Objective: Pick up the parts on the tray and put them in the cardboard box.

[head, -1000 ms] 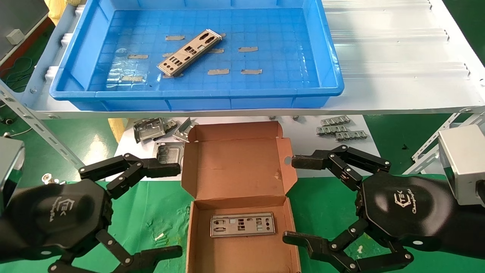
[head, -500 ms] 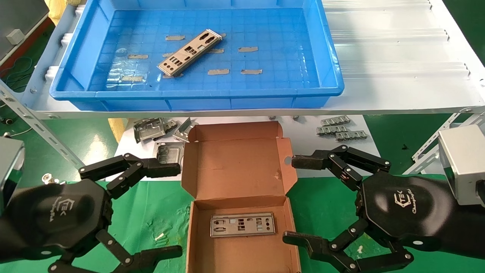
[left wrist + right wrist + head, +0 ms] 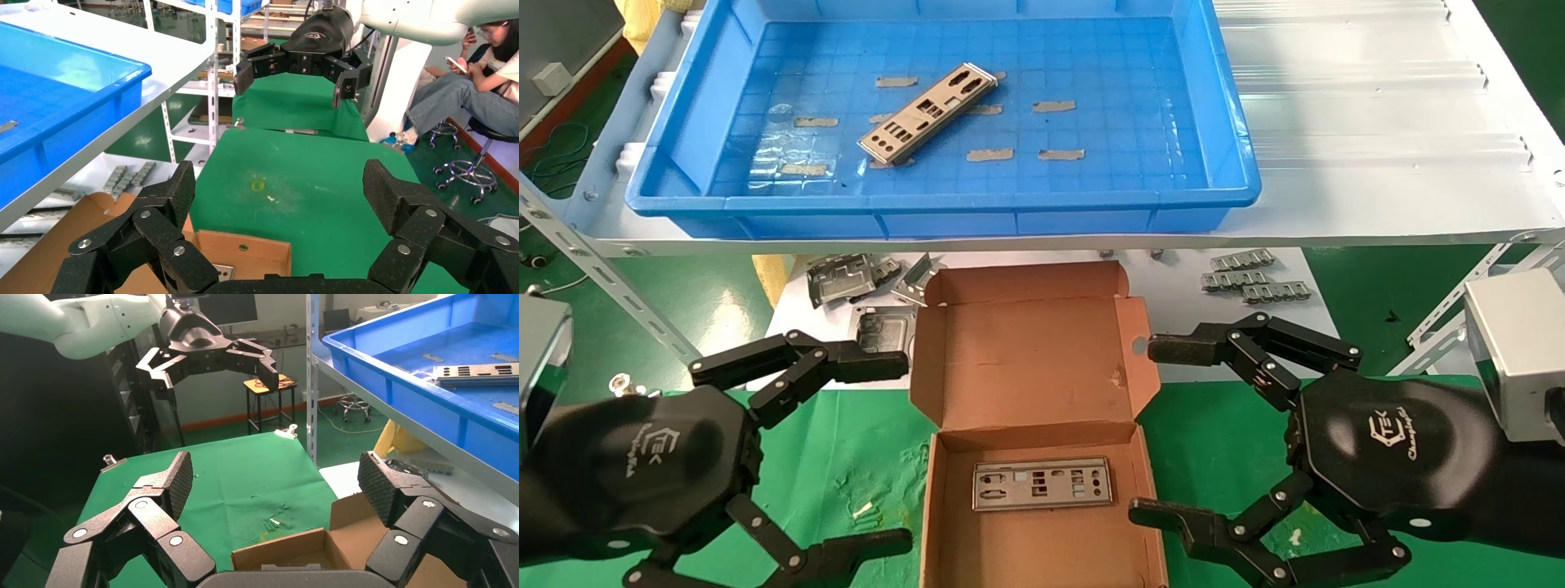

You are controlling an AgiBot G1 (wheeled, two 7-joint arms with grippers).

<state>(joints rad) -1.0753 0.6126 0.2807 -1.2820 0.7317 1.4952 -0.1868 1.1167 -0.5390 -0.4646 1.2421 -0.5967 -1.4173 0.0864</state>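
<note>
My left gripper (image 3: 891,449) hovers low over the green mat (image 3: 846,457), just left of the box (image 3: 1034,539), its fingers spread wide and holding nothing; my right gripper (image 3: 1152,429) hovers just right of the box in the mirror pose, also splayed and empty. The box lies open between them, lid (image 3: 1030,359) folded back toward the shelf (image 3: 1377,122), with one part (image 3: 1042,483) flat on its floor near the hinge side. A second part (image 3: 928,113) lies at a slant in the tray (image 3: 1222,122), left of the tray's centre, among strips of grey tape (image 3: 1053,105). The tray sits on the white shelf above and beyond the box. On the lower white board (image 3: 1173,286) behind the box, brackets (image 3: 846,282) lie to the left and slotted strips (image 3: 1250,278) to the right. In the right wrist view the tray part (image 3: 477,373) shows on the blue floor, with my left gripper (image 3: 211,370) farther off; the left wrist view shows my right gripper (image 3: 294,76) likewise agape.
</note>
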